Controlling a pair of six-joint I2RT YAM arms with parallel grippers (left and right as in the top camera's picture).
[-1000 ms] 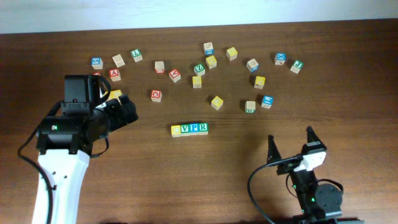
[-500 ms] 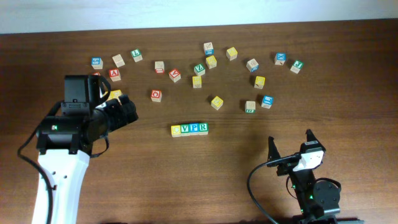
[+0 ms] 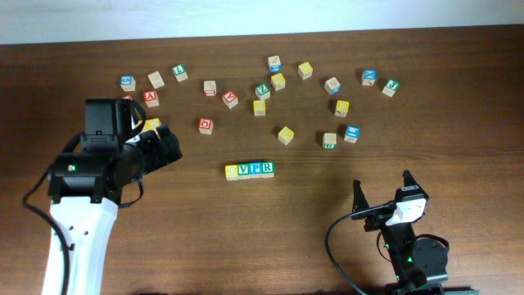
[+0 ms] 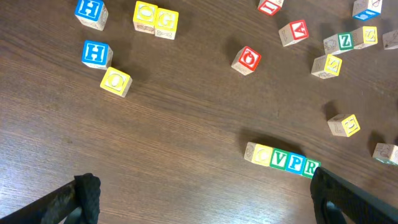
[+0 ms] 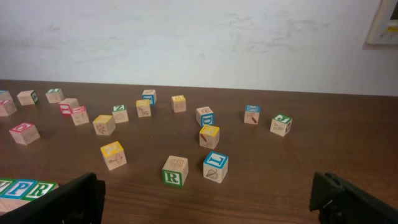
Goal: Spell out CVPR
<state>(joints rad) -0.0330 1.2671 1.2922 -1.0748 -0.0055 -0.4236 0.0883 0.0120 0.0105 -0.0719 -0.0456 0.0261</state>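
Observation:
A row of four letter blocks point(image 3: 250, 170) lies at the table's middle: a yellow one, then green V, blue P, green R, touching side by side. It shows in the left wrist view point(image 4: 281, 161) and at the lower left edge of the right wrist view point(image 5: 25, 188). My left gripper point(image 4: 202, 196) is open and empty, to the left of the row. My right gripper point(image 3: 382, 190) is open and empty near the front right, apart from all blocks.
Several loose letter blocks are scattered across the far half of the table, among them a red O block point(image 3: 205, 125), a yellow block point(image 3: 285, 135), a green R block point(image 5: 175, 170) and a blue block point(image 5: 216, 166). The left arm's white body point(image 3: 78, 221) covers the front left.
The right gripper has hardly moved. The left arm and the blocks have not moved.

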